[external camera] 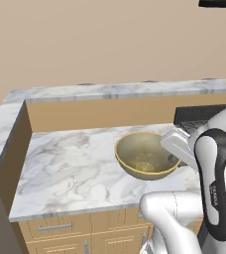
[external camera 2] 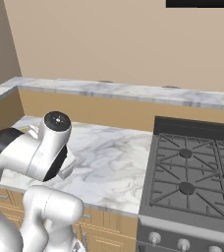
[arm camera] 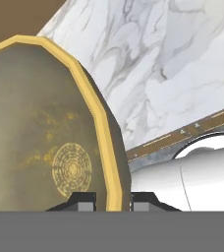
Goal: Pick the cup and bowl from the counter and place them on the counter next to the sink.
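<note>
Left base view: we see bowl [external camera: 145, 155], wide, round, dull brassy olive, over veined white marble counter [external camera: 70, 168]; arm covers its right rim.

Right base view: we note black gas stove [external camera 2: 192, 172] right of marble; arm hides bowl.

Hand view: we find gripper [arm camera: 113, 202] narrowly open, fingertips [arm camera: 84, 201] pinching bowl's yellow rim.

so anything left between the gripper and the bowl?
No. In the hand view the gripper already straddles the bowl rim, one fingertip on each side of the wall. Nothing sits between them.
</note>
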You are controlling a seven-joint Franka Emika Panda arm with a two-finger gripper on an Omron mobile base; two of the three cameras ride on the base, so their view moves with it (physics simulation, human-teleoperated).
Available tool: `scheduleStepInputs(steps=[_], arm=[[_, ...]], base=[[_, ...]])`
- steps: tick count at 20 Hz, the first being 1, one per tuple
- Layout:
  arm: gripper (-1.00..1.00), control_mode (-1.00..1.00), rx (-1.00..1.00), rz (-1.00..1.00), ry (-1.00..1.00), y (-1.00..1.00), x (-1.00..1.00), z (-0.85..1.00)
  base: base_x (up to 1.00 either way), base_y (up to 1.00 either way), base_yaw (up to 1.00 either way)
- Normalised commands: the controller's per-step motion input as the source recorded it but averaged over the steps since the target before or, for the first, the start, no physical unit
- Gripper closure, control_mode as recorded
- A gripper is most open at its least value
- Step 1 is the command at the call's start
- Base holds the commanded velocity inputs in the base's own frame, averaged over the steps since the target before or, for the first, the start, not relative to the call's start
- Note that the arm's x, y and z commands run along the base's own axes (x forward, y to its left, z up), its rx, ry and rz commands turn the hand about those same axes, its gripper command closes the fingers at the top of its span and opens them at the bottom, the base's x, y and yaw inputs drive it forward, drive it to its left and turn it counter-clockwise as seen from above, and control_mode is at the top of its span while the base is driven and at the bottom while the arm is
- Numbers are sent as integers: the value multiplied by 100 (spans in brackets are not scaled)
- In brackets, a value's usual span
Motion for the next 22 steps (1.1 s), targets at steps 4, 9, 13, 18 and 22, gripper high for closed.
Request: scheduleStepInputs(steps=[4, 9, 13, 18, 22], arm=[[100, -100, 0, 0, 0, 0, 0, 0], [100, -100, 0, 0, 0, 0, 0, 0], [100, 100, 0, 0, 0, 0, 0, 0], [100, 100, 0, 0, 0, 0, 0, 0], [100, 100, 0, 0, 0, 0, 0, 0]], base=[[0, 0, 0], [0, 0, 0], [0, 0, 0], [-50, -1, 0], [-100, -28, -17]])
